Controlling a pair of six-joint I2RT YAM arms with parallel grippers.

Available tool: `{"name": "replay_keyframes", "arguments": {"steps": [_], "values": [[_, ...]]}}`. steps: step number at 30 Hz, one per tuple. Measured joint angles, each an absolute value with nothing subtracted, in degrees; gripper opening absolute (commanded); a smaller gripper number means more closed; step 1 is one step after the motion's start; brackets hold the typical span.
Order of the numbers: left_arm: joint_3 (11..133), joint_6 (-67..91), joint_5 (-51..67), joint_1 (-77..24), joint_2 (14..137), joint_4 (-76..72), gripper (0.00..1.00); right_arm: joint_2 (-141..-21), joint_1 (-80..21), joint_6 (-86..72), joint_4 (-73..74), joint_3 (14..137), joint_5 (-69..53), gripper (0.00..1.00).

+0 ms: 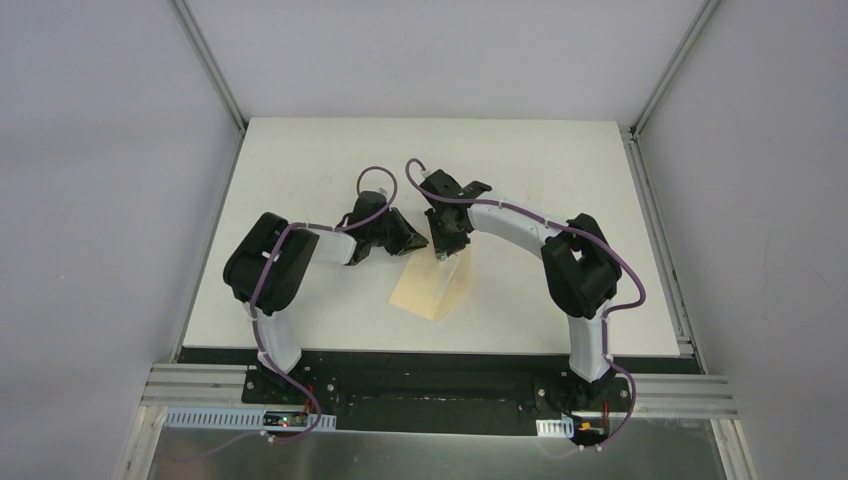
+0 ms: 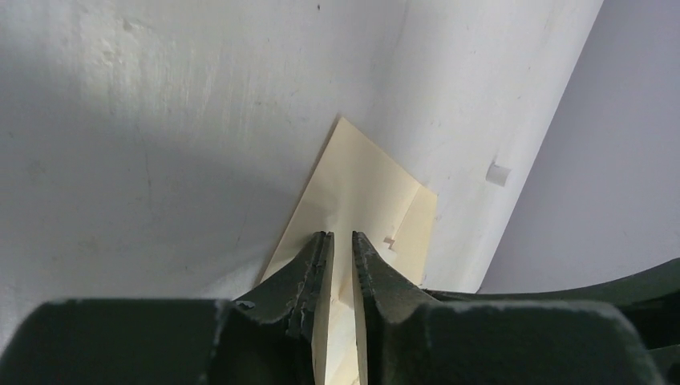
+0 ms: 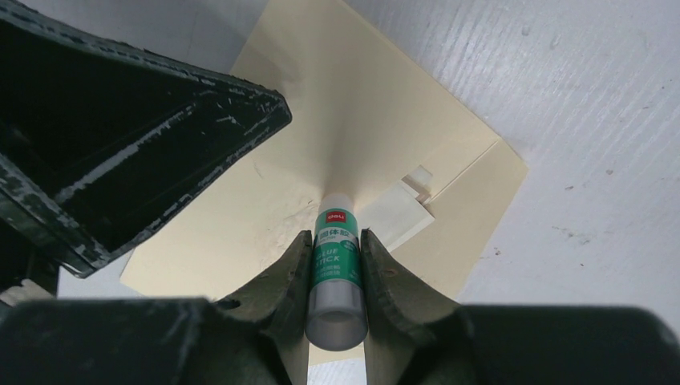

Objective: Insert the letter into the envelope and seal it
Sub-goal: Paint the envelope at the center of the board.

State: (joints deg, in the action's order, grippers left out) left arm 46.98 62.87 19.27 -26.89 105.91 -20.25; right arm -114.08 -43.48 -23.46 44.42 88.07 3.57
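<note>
Envelope (image 1: 432,288) paper is lying flat on the white table (image 1: 300,170) between the two arms, its yellow-tan sheet spreading toward the near edge. The left gripper (image 2: 341,237) is empty above it, with the jaws standing narrow and nothing between them. The left wrist view is showing the envelope beyond the gap, which the overhead view is hiding under the black fingers.

The right gripper (image 3: 337,234) is clamping a white-and-green glue stick (image 3: 335,257), its far end pointing down at the envelope. The tube is covering its own tip, so I cannot tell whether it is touching the paper. From overhead it is showing only as a small pale stub.

The right wrist view is catching the left gripper as a large dark shape at upper left, blocking part of the envelope. A paler strip (image 3: 398,212) is lying on the envelope beside a fold. Whether it is the letter or part of the envelope is hard to make out.

A small white scrap (image 2: 498,173) is lying on the table apart from the envelope, and only the left wrist view is showing it.
</note>
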Motion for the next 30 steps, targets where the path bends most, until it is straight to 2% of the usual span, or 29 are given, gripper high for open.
{"name": "replay_keyframes", "arguments": {"steps": [8, 18, 23, 30], "values": [[47.94, 59.02, 23.09, -25.41, 103.18, -14.72, 0.2, -114.08, -43.9, -24.18, 44.47, 88.07, 3.64, 0.0], [38.06, 54.24, 26.61, -25.91, 86.32, -6.66, 0.21, -114.08, -44.14, -24.84, 44.45, 88.05, 4.23, 0.0], [33.3, 53.04, 27.16, -27.81, 86.02, -4.29, 0.19, -114.06, -44.42, -26.17, 44.1, 87.7, 5.15, 0.0], [33.01, 52.62, 26.06, -30.48, 88.88, -4.12, 0.15, -113.84, -45.01, -27.16, 43.66, 87.29, 6.31, 0.0]]}}
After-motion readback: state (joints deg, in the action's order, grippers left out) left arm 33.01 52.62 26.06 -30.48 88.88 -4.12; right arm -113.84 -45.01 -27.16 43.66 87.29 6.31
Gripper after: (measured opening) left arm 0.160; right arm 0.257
